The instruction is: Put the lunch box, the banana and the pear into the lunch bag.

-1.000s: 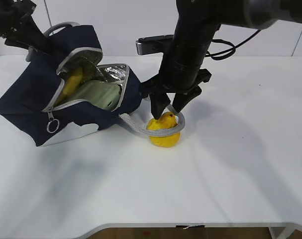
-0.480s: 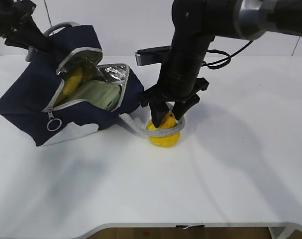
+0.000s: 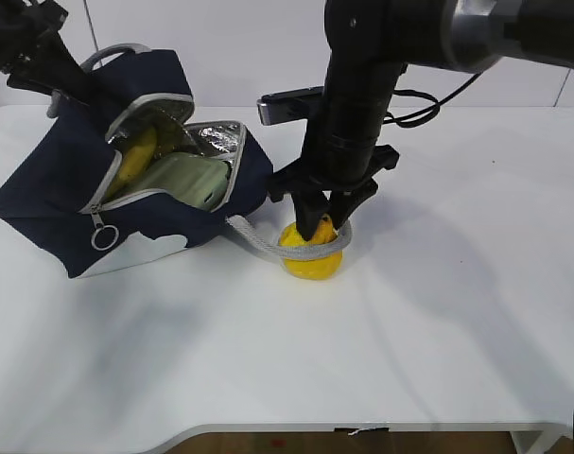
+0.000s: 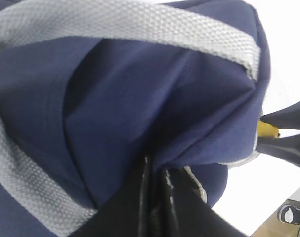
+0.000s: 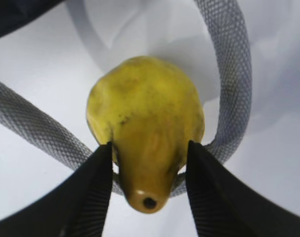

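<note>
The navy lunch bag (image 3: 50, 189) lies tipped on its side at the left, mouth open toward me. Inside show the banana (image 3: 135, 156) and the sage-green lunch box (image 3: 187, 180). My left gripper (image 3: 64, 85) is shut on the bag's top fabric (image 4: 140, 98), its fingers pinched together (image 4: 157, 173). The yellow pear (image 3: 310, 260) stands on the table right of the bag, ringed by a grey rope handle (image 3: 258, 244). My right gripper (image 3: 320, 225) comes down from above. Its fingers are on both sides of the pear (image 5: 145, 118), still part open.
The rope handle (image 5: 234, 74) loops round the pear's middle, close to both fingers. The zipper ring pull (image 3: 101, 237) hangs at the bag's front. Seen from my left wrist, the yellow pear peeks past the bag's edge. White table (image 3: 438, 331) stretches to the right and front.
The right gripper has sunk a little over the pear and its fingers have closed partway. The left gripper and the bag have stayed put.
</note>
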Controlling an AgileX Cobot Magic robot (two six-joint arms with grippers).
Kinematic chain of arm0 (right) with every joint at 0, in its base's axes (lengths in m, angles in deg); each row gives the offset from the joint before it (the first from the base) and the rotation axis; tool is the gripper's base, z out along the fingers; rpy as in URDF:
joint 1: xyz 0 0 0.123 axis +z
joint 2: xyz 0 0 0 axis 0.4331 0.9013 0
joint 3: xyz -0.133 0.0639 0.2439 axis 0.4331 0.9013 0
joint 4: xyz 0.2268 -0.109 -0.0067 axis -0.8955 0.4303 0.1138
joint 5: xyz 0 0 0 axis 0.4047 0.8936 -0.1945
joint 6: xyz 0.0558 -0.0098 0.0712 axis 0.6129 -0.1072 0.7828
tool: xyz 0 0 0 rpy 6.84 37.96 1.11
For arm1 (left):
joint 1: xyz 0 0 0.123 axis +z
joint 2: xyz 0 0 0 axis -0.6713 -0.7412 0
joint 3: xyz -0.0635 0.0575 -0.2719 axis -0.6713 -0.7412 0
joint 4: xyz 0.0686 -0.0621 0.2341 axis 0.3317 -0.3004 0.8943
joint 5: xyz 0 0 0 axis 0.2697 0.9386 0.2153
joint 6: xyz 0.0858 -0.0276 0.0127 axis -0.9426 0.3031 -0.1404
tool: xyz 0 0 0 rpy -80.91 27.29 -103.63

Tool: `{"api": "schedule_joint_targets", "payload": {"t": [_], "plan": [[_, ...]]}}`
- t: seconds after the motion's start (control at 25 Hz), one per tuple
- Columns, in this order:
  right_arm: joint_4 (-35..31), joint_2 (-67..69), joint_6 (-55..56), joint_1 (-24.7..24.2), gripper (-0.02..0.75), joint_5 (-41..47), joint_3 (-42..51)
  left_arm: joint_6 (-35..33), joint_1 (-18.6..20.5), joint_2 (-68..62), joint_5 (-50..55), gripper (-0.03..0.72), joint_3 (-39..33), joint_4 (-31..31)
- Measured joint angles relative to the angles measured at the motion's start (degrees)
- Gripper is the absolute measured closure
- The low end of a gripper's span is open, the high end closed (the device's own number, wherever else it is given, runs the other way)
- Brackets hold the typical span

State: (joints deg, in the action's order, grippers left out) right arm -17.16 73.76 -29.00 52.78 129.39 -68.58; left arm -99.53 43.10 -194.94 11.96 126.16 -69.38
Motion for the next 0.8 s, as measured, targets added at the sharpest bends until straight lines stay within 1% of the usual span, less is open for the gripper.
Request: {"api": "schedule_joint_targets", "payload": {"t": [0.28, 0.64, 0.8], "plan": [[0.05, 0.13, 0.0, 0.0, 0.435, 0.04, -1.0, 0.0, 0.0, 0.0, 0.0, 0.684, 0.0, 0.13], [0.05, 0.26, 0.0, 0.0, 0.449, 0.15, -1.09, 0.0, 0.0, 0.0, 0.0, 0.684, 0.0, 0.13], [0.05, 0.39, 0.0, 0.0, 0.491, 0.29, -1.56, 0.0, 0.0, 0.0, 0.0, 0.684, 0.0, 0.23]]}}
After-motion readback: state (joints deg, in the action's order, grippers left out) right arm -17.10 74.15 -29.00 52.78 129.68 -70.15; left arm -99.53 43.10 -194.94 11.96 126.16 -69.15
